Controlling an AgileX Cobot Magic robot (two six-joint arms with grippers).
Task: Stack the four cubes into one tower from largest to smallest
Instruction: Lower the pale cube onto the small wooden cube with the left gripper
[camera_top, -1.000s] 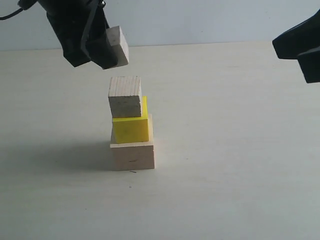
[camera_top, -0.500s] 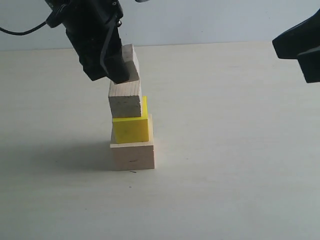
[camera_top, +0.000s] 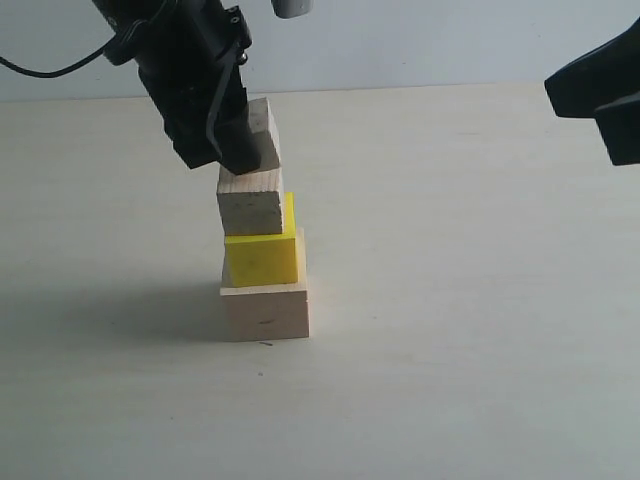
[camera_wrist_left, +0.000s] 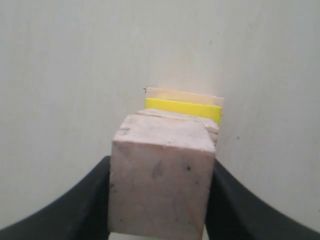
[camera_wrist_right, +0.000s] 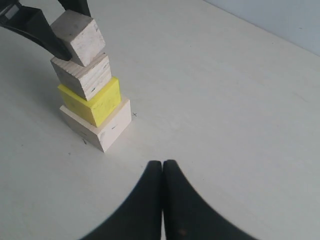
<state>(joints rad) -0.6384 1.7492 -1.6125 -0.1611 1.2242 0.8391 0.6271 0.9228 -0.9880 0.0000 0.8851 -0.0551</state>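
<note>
The left claw grips the smallest cube, tilted against the top of the three-cube stack, while the right claw, pinched shut and empty, hangs well apart at three o'clock.

The light is bright and soft; the pale table looks almost washed out. To the left of the tower lies a wide, faint shadow without a sharp edge. My left claw, above the tower, shows only black. In my left wrist camera the smallest cube is slightly blurred and pinkish.
</note>
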